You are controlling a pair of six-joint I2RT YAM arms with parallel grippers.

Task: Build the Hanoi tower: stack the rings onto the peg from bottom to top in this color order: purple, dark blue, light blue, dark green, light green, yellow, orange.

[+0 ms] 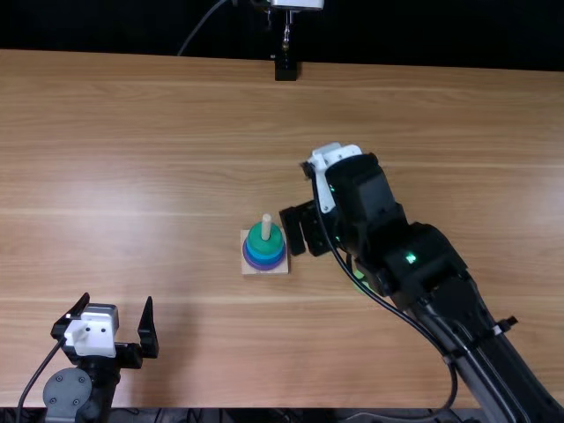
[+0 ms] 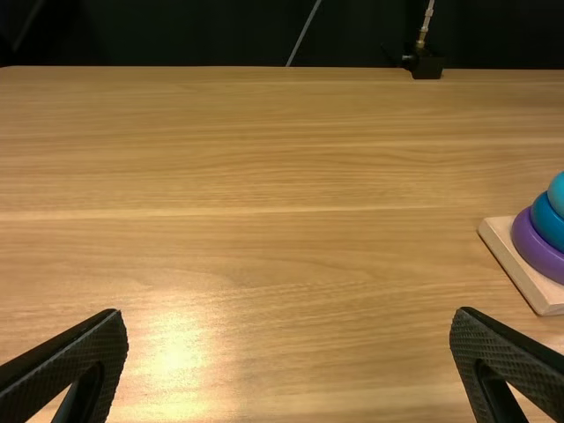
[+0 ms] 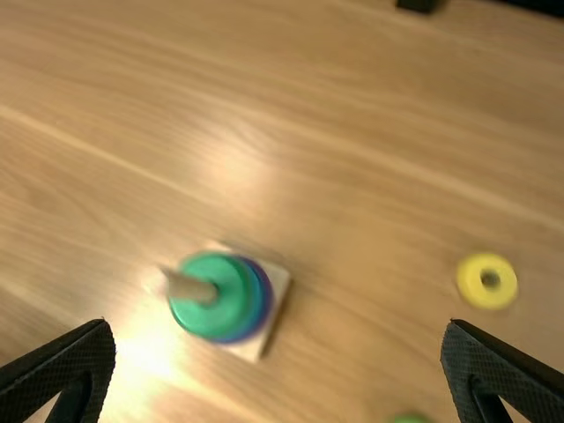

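Surface: wooden table (image 1: pixel 159 150) | Base (image 1: pixel 249 269): carries peg (image 1: pixel 266 226) with purple (image 2: pixel 529 243), dark blue (image 2: pixel 546 222), light blue (image 2: pixel 558 196), dark green (image 1: pixel 264 240) rings (dark green uppermost) | Yellow ring (image 3: pixel 471 282), light green ring (image 3: pixel 410 419): on table, apart from base | Left gripper (image 1: pixel 118 300): fingers wide | Right gripper (image 1: pixel 304 231): near peg, fingers wide

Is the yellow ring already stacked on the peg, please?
No, the yellow ring lies flat on the wooden table, apart from the peg and its base.
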